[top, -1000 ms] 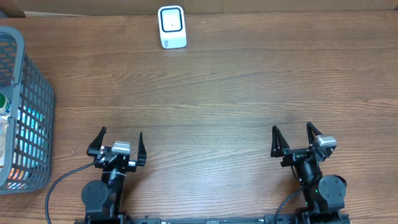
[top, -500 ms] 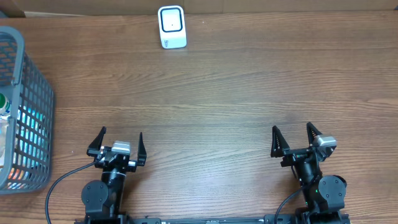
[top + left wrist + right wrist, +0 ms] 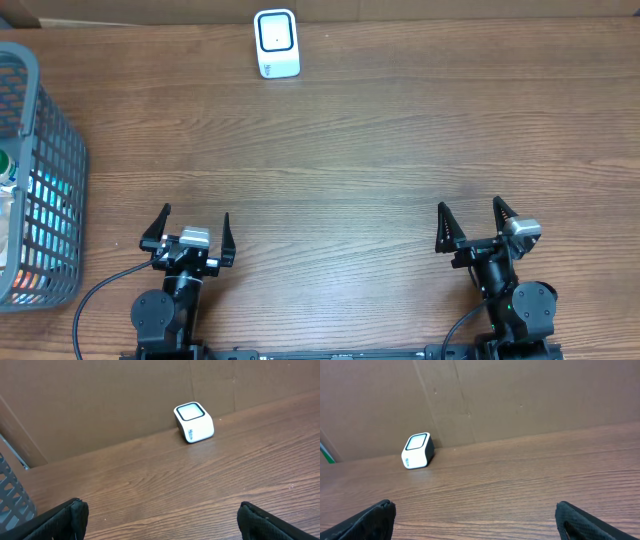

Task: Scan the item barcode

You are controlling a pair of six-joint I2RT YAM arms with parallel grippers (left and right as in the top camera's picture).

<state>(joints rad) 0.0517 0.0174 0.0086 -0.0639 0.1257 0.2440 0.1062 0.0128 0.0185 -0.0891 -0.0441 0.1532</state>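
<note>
Wide wooden table (image 3: 380,130) and nothing lies between either set of jaws. Out beyond the left side of the left jaws, well apart, stands the grey mesh basket (image 3: 60,190). Packaged items (image 3: 40,215) show teal and orange through its wall, with something green (image 3: 4,162) at the frame's edge; which product each one is, I cannot tell.

Both arms sit folded low at the near edge, wrists level and fingers pointing up the table. The left gripper (image 3: 195,215) is spread to its full width and holds nothing. The right gripper (image 3: 469,205) is just as wide and also bare.

The white barcode scanner (image 3: 276,42) stands upright far ahead of the left jaws and a touch to their right. From the right jaws it is far ahead and well left, against the cardboard wall (image 3: 530,395).
</note>
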